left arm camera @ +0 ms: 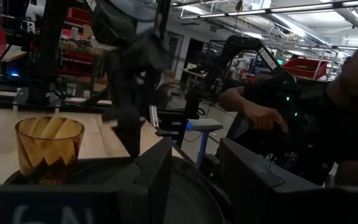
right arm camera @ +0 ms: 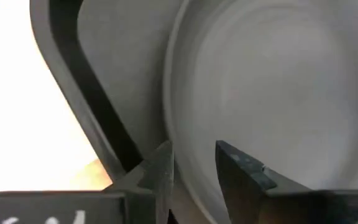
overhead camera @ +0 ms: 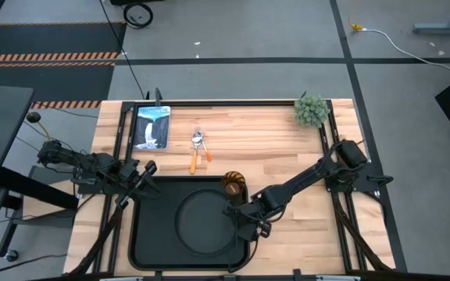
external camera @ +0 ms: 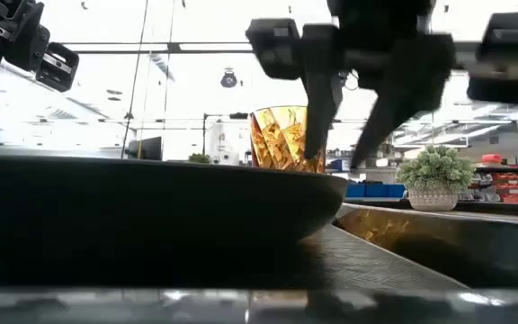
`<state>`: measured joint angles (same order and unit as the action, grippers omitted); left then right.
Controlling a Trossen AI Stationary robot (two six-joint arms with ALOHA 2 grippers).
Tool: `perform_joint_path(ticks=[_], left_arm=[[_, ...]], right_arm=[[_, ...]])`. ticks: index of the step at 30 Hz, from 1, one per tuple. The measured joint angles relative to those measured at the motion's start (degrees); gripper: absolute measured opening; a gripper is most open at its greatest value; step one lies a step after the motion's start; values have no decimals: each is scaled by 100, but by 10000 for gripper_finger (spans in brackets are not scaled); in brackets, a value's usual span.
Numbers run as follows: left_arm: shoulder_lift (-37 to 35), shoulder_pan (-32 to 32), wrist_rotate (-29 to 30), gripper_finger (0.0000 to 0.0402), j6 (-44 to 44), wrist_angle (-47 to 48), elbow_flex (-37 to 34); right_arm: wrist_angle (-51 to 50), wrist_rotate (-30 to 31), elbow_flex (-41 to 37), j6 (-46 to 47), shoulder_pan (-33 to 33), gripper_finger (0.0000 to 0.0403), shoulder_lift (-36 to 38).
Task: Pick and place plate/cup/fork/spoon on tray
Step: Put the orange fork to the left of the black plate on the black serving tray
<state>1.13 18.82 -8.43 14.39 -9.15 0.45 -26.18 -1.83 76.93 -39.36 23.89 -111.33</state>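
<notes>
The round black plate (overhead camera: pixel 201 220) lies flat inside the black rectangular tray (overhead camera: pixel 148 234). The amber cup (overhead camera: pixel 233 184) stands upright at the tray's far right corner, also in the low view (external camera: pixel 281 135). My right gripper (overhead camera: pixel 241 216) is open, pointing down over the plate's right rim (right arm camera: pixel 179 124), one finger on each side of it. My left gripper (overhead camera: pixel 144 175) is open and empty above the tray's far left corner. A spoon and an orange-handled fork (overhead camera: pixel 198 150) lie on the wooden table beyond the tray. My right gripper comes from above with its fingers (right arm camera: pixel 160 171) on either side of the plate's right rim (right arm camera: pixel 185 165). I cannot tell whether they touch it. The plate lies flat in the tray.
A picture book (overhead camera: pixel 151 126) lies at the far left, and a small potted plant (overhead camera: pixel 311 110) stands at the far right. Bare wood lies right of the tray. A person (left arm camera: pixel 303 118) sits beyond the table in the left wrist view.
</notes>
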Motion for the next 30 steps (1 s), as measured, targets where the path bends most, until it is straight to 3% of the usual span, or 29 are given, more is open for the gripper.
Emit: perform_joint_path(ticks=[8, 13, 17, 19, 24, 30], left_arm=[[0, 0, 0, 142, 0, 0, 0], [-2, 0, 0, 142, 0, -2, 0], [-2, -1, 0, 142, -20, 1, 0], [-2, -2, 11, 142, -580, 7, 0], [1, -2, 80, 142, -1840, -121, 0], [-4, -2, 133, 142, -2086, -975, 0]], right_arm=[[670, -412, 4, 36, -252, 128, 991], [782, 525, 4, 308, -260, 128, 1880], [743, 1416, 4, 1090, -220, 128, 2657], [594, 1743, 6, 1590, -215, 127, 3026], [-95, 1841, 7, 3043, -198, 127, 3810], [-18, 2086, -512, 3992, 131, 127, 4564]])
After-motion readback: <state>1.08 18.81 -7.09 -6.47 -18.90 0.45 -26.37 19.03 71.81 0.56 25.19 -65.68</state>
